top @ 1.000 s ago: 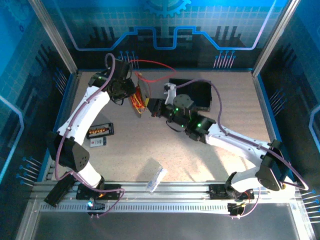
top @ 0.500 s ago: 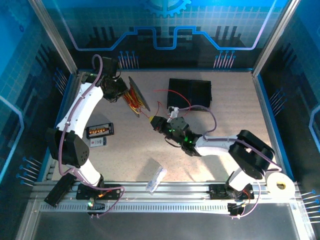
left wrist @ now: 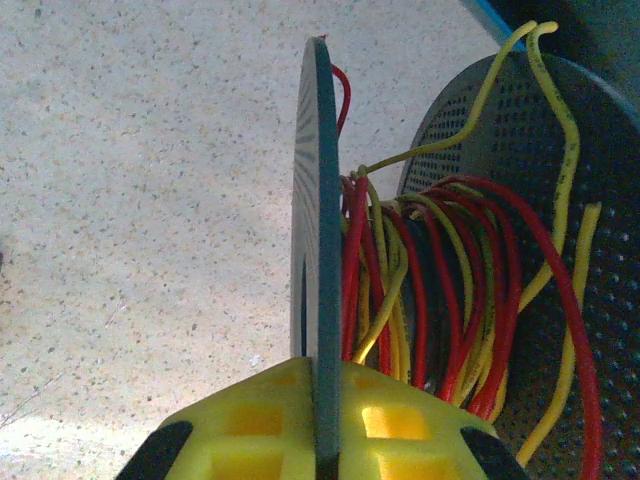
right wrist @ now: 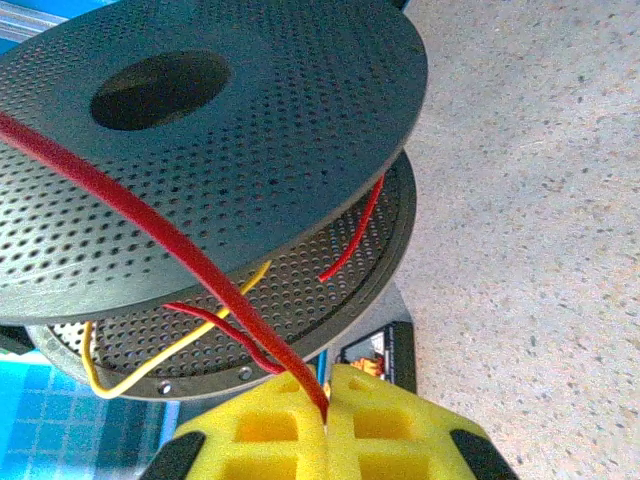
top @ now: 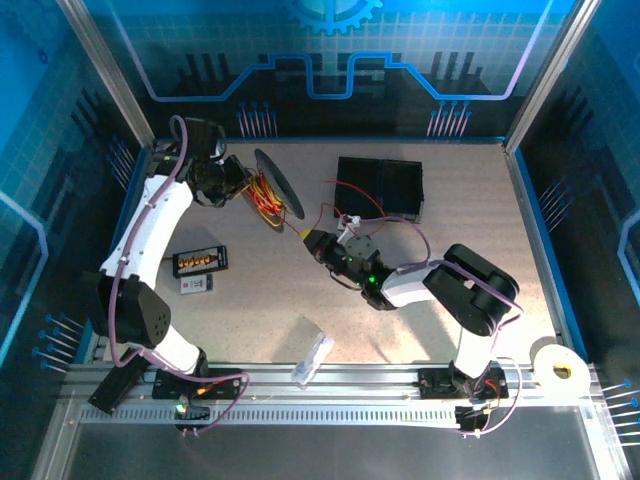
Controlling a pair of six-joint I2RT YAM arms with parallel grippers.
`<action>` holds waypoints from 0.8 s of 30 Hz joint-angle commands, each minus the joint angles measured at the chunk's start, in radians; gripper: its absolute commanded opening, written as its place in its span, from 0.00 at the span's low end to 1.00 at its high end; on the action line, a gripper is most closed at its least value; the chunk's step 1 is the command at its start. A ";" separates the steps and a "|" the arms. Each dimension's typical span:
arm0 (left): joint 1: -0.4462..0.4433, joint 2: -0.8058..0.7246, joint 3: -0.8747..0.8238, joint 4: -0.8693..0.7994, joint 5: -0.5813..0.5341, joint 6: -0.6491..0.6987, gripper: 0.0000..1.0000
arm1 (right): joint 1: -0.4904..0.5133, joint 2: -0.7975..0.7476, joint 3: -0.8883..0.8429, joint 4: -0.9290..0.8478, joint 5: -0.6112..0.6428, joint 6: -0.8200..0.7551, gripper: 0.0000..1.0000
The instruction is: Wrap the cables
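Pads of the right gripper are squeezed shut on one red cable, which climbs up from between them. Just past the pads is the black spool, so close that its round plates full of holes hang right over the tool. A second ago this gripper was higher up and its arm was stretched out. Now the arm is folded back and the gripper has come down and a little away from the spool. On the far side of the spool, the left gripper is clamped on the thin edge of one round plate. Just beyond its pads, many red and yellow cables loop around the middle. That arm has turned the spool. The big red loop that hung high behind the spool is gone. What is left is a long loose tail trailing back past the right gripper toward the black box. I think more red cable is now on the spool, but the job is not done, because some cable is still loose over the table.
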 commanded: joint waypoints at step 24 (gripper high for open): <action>0.029 -0.066 0.092 0.236 -0.189 0.112 0.00 | -0.029 -0.387 -0.060 -0.426 -0.402 -0.382 0.83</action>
